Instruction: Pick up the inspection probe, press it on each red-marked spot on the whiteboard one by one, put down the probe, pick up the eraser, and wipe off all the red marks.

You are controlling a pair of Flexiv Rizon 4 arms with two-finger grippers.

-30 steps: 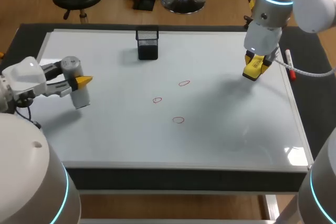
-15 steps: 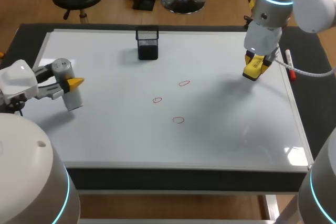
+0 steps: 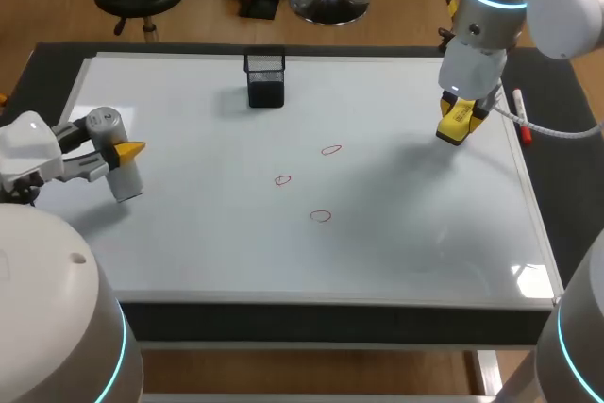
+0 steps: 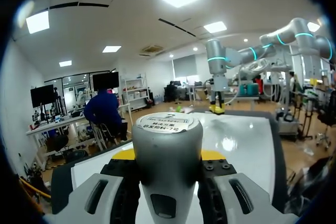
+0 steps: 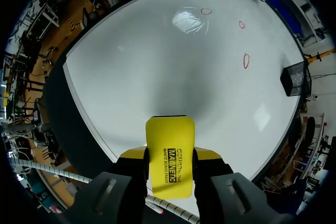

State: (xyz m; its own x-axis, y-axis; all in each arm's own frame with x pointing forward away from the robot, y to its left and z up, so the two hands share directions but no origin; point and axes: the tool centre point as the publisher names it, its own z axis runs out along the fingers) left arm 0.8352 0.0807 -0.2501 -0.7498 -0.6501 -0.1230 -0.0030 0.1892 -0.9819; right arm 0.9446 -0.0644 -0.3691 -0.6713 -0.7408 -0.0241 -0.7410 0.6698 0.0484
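My left gripper (image 3: 121,152) is shut on the silver cylindrical probe (image 3: 115,165) near the whiteboard's left edge; in the left wrist view the probe (image 4: 167,161) stands between the fingers of the left gripper (image 4: 168,156). My right gripper (image 3: 457,123) is shut on the yellow eraser (image 3: 455,124) above the board's far right part; in the right wrist view the eraser (image 5: 169,156) fills the space between the right gripper's (image 5: 169,157) fingers. Three small red circles (image 3: 330,150), (image 3: 282,179), (image 3: 321,216) are drawn near the middle of the whiteboard (image 3: 217,243).
A black mesh holder (image 3: 265,77) stands at the board's far edge, left of centre, and shows in the right wrist view as the holder (image 5: 295,77). A red-and-white marker (image 3: 521,127) lies on the black table just right of the board beside a white coiled cable (image 3: 557,132).
My left arm has moved slightly to the left with the probe, still near the board's left edge. The right arm has not moved.
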